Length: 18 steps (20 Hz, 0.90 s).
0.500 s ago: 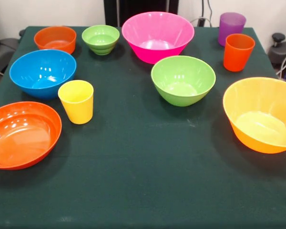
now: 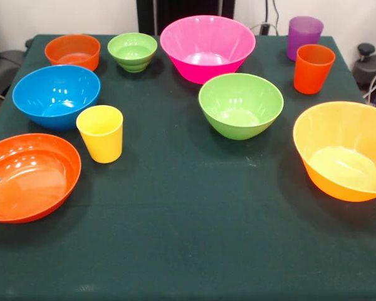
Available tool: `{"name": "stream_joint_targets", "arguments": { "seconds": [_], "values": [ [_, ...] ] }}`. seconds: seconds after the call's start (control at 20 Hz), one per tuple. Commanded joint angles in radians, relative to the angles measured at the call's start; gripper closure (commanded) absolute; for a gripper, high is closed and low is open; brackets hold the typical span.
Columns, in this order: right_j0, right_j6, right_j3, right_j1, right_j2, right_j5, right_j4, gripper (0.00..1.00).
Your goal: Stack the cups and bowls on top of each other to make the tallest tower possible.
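Dark green cloth covers the table (image 2: 194, 244) from edge to edge, and everything for the job sits on it apart, nothing stacked yet. My own fingers do not show anywhere in the front view, so I cannot tell whether they are spread or pressed together.

Along the far edge, from the left: the small red-orange bowl (image 2: 73, 51), the small ribbed green bowl (image 2: 132, 51) just beside it, and the large pink bowl (image 2: 207, 48) near the middle. At the far right stands the purple cup (image 2: 304, 36), with the orange cup (image 2: 313, 68) just in front of it, nearly touching in the picture.

In the middle of the cloth sits the medium green bowl (image 2: 240, 105), just in front of the pink one. On the left, the blue bowl (image 2: 56, 96) sits behind the yellow cup (image 2: 101, 133), which stands upright close to the blue bowl's near right rim. Nearest on the left, the shallow orange bowl (image 2: 29, 177) is partly cut by the picture's edge. On the right side, the large yellow-orange bowl (image 2: 344, 150) also runs off the edge.

All bowls and cups stand mouth up. The nearest part of the cloth is bare.
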Motion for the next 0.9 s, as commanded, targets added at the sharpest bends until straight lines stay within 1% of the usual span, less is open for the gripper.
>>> {"name": "stream_joint_targets", "arguments": {
  "seconds": [0.05, 0.4, 0.6, 0.8, 0.9],
  "values": [
    [0.005, 0.103, 0.004, 0.037, 0.029, 0.062, -0.046, 0.0],
    [0.026, 0.144, 0.01, 0.048, 0.013, 0.05, -0.046, 0.0],
    [0.034, 0.154, -0.021, 0.08, 0.008, 0.066, -0.051, 0.0],
    [0.022, 0.147, -0.022, 0.125, 0.013, 0.02, -0.054, 0.0],
    [0.017, 0.142, -0.005, 0.132, 0.014, -0.007, -0.056, 0.0]
  ]
}}
